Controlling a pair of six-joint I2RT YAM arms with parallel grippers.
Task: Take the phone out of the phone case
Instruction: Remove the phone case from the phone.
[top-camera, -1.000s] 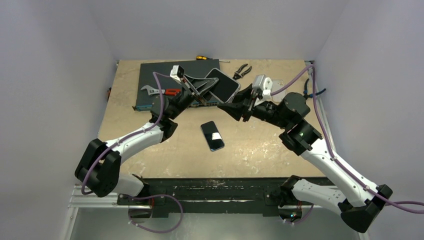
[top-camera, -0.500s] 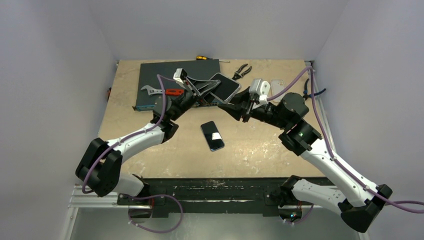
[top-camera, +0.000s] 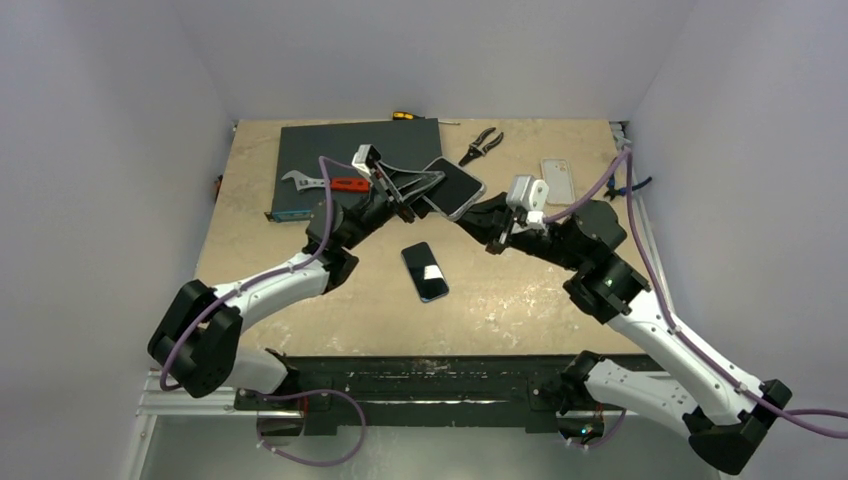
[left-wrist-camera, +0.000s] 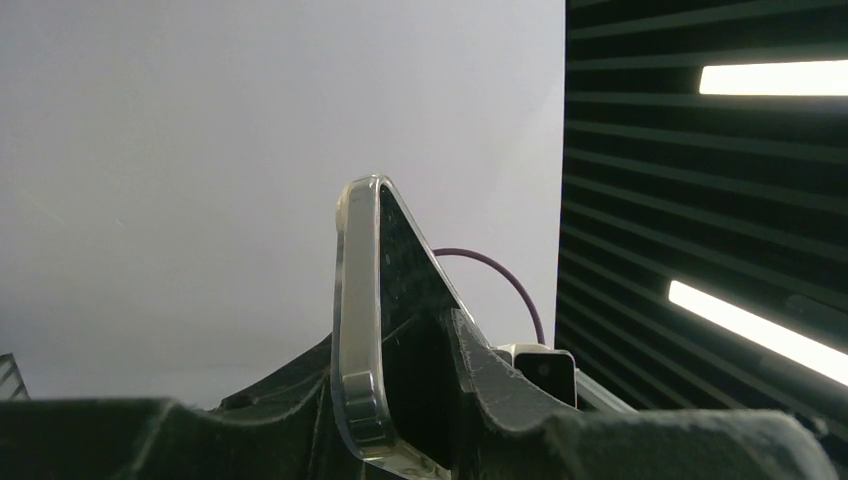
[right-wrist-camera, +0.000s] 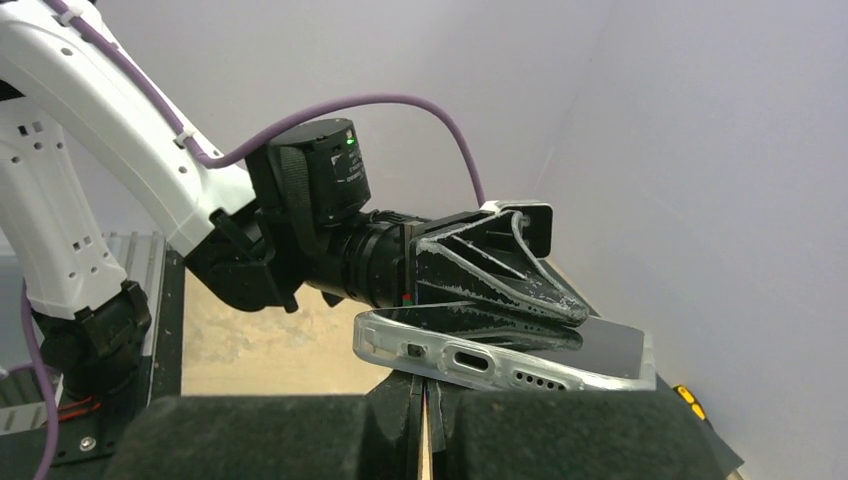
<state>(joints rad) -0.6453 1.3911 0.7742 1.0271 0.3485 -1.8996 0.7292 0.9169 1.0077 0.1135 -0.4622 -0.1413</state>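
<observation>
Above the middle of the table, we see the left gripper clamped on the phone, which sits fully inside its clear phone case and is held off the surface. The right gripper has its fingers pressed together, tips just under the phone's port end; we cannot tell whether they touch it. A second phone lies screen-up nearer the table's front edge. Toward the far left corner rest a dark flat panel and a wrench; pliers and a screwdriver lie by the far edge, and a loose pale case near the far right corner.
</observation>
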